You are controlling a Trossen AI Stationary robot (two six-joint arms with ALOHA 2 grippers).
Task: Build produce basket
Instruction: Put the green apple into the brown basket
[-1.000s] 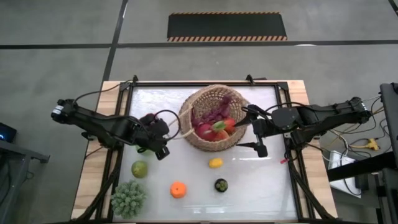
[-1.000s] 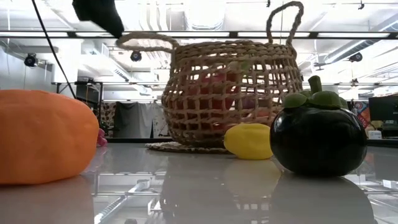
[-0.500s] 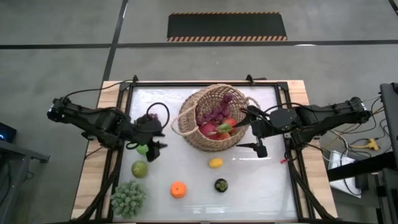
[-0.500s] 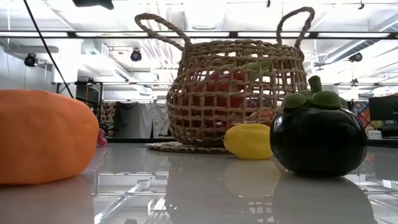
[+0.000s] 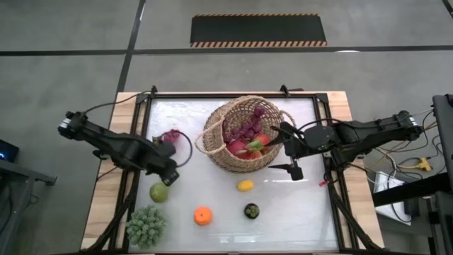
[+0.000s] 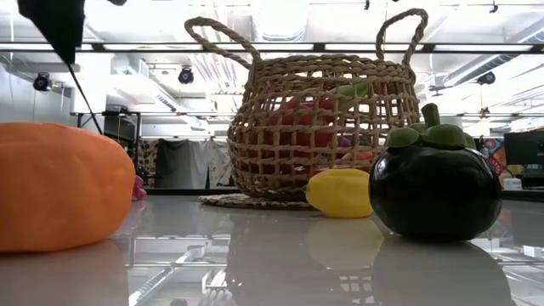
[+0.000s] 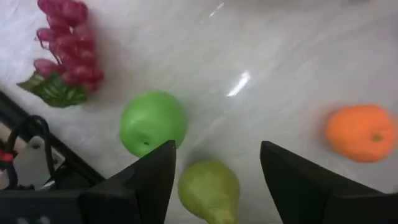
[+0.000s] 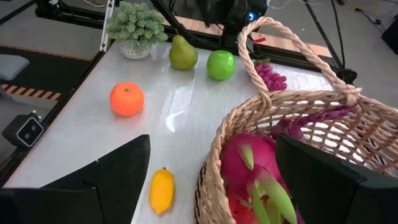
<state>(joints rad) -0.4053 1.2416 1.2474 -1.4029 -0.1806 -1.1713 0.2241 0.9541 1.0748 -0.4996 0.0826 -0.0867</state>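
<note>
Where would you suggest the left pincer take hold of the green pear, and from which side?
Probably from above, across the pear's wide lower body. It stands upright, and the narrow neck offers less grip. The open left pincer already hovers over it, with the green apple close beside.

Basket (image 6: pixel 327 127) of rough, open-weave tan wicker, tabletop (image 5: pixel 297 212) smooth, glossy white with reflections, table border (image 5: pixel 106 184) of bare matt wood, orange (image 6: pixel 59 187) faintly dimpled matt plastic, dark round fruit (image 6: pixel 433 191) smooth and shiny, lemon (image 6: pixel 340 193) satin yellow
</note>
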